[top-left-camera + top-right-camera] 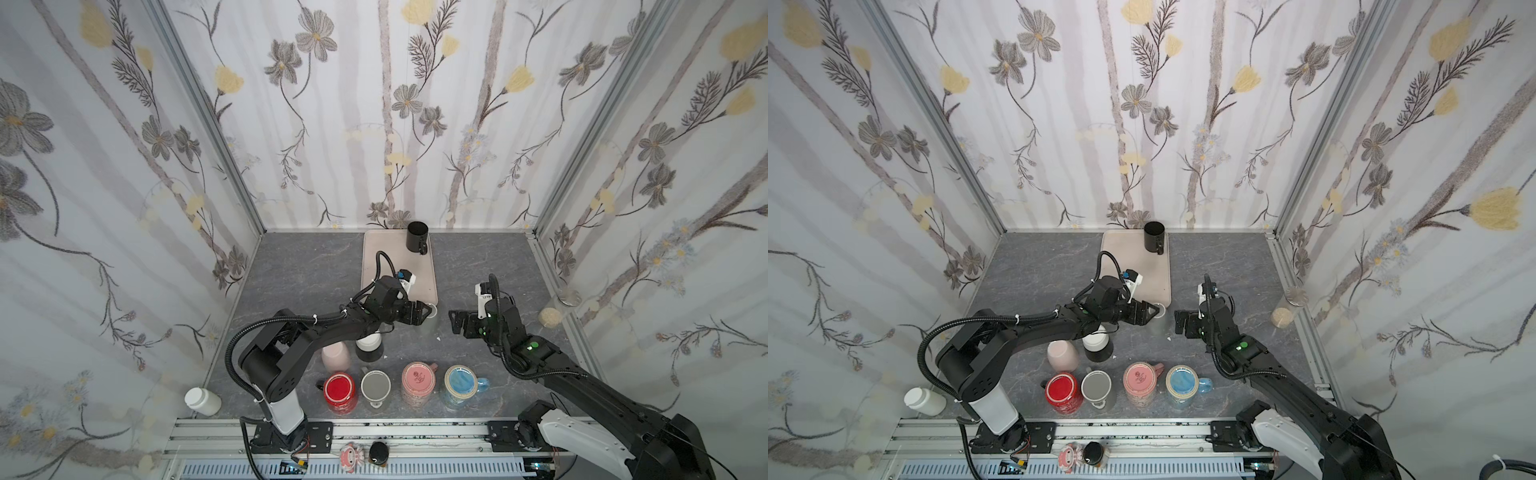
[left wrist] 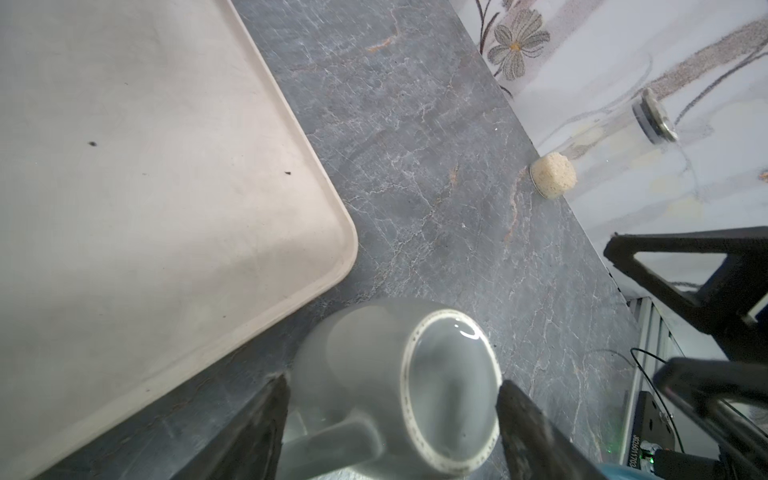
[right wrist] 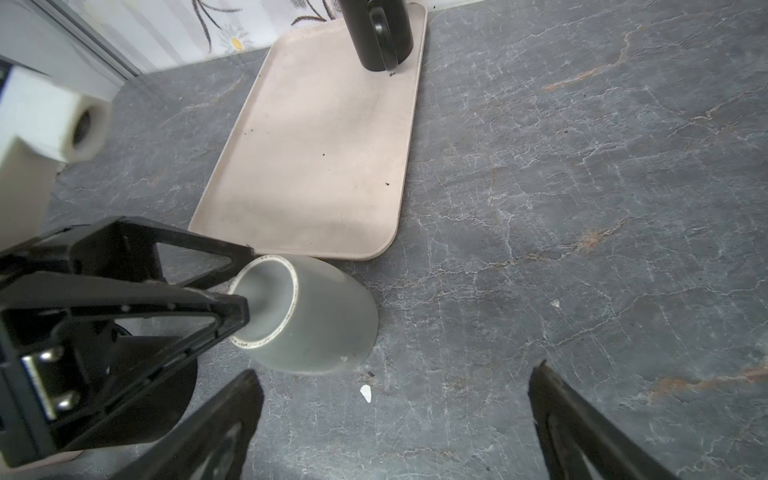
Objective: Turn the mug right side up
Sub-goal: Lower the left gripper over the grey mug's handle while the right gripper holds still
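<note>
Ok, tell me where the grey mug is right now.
In both top views the grey mug sits base-up on the table just off the beige tray's near right corner, between the fingers of the left gripper.

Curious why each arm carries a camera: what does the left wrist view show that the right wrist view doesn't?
Only the left wrist view shows the handle of the grey mug and a clear jar with beige contents by the wall. Only the right wrist view shows the black mug standing on the tray and a white chip on the table. Both show the grey mug upside down beside the tray's corner, the left gripper astride it.
</note>
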`<control>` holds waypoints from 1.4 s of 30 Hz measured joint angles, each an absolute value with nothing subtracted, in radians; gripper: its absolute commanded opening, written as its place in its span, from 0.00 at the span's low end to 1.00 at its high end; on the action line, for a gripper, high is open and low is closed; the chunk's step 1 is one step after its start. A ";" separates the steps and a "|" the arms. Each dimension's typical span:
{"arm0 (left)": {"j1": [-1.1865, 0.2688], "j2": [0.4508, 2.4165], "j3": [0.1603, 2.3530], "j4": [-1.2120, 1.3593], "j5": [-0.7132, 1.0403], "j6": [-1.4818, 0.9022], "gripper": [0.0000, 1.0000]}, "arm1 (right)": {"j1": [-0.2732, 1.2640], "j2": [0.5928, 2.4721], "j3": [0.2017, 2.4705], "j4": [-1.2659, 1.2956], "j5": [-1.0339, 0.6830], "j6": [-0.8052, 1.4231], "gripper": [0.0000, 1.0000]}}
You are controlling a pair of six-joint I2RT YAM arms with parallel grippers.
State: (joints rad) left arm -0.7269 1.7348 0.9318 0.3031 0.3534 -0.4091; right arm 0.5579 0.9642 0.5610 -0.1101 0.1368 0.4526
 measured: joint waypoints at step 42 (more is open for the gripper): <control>-0.889 1.709 1.010 -0.082 0.072 -0.200 0.35 | 0.470 0.917 0.561 -0.109 0.126 0.452 1.00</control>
State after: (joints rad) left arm -0.8890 1.7092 1.0103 -0.0822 0.0723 -0.1997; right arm 0.4698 0.9173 0.5613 -0.1085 0.1257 0.4522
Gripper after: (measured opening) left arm 0.377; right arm 0.997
